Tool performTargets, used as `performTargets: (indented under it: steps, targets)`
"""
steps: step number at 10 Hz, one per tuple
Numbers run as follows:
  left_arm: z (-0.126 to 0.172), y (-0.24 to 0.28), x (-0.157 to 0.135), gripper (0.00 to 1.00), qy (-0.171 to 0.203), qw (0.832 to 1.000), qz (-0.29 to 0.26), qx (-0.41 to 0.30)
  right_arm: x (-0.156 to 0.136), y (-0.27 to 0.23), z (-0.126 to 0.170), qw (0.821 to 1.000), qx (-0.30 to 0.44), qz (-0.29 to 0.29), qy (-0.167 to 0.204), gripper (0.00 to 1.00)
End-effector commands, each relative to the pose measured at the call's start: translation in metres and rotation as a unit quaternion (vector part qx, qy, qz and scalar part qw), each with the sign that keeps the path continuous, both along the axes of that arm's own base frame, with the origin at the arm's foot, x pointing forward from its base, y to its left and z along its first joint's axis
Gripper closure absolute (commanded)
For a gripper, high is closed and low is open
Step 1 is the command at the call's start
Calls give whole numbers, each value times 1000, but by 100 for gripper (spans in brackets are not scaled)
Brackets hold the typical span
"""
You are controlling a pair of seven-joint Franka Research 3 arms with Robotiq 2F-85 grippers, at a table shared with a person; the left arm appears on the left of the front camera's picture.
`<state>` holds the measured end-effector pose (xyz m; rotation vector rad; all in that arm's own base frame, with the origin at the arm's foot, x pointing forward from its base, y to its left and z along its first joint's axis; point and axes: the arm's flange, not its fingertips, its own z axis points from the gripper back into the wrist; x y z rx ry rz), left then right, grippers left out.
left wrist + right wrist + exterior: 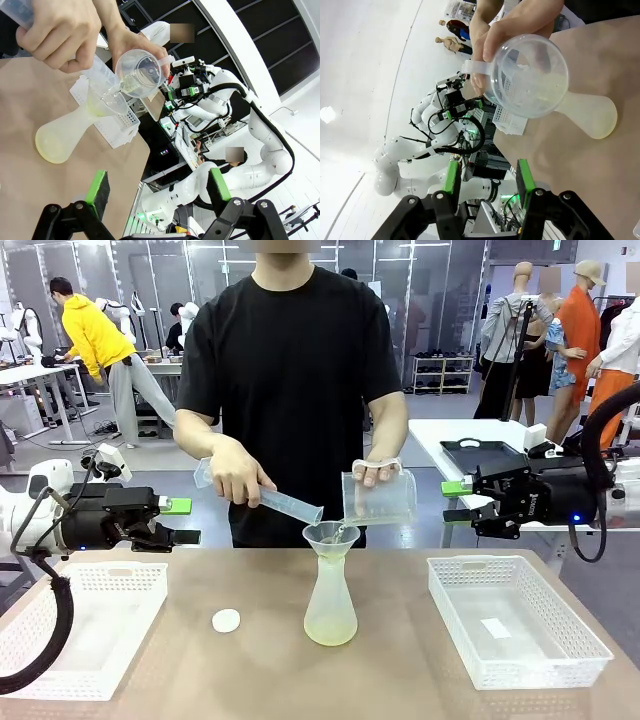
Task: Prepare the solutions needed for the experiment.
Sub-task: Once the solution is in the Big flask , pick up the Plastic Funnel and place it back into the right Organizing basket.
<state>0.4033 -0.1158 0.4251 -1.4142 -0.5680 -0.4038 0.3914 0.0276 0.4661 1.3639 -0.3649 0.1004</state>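
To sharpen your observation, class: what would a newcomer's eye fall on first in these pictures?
At the middle of the table, a person tips a beaker and a cylinder over the funnel on a flask, where pale yellow-green liquid pools at the bottom. The left gripper and right gripper hover open at either side, holding nothing.

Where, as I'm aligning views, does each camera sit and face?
Front: between the arms, facing the person across the table; left claw and right claw show.
Left wrist: on the left arm, along its open claw toward the flask.
Right wrist: on the right arm, along its open claw toward the beaker.
Shared: flask holding the solutions.
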Motion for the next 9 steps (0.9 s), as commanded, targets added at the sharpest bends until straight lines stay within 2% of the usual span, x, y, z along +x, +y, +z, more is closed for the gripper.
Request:
performTargets:
  steps: [1,9]
  targets:
    - [2,-1,0,0,3,1000,0,-12,-3,-1,1,1000,0,3,-1,42]
    - [2,-1,0,0,3,1000,0,-12,-3,-1,1,1000,0,3,-1,42]
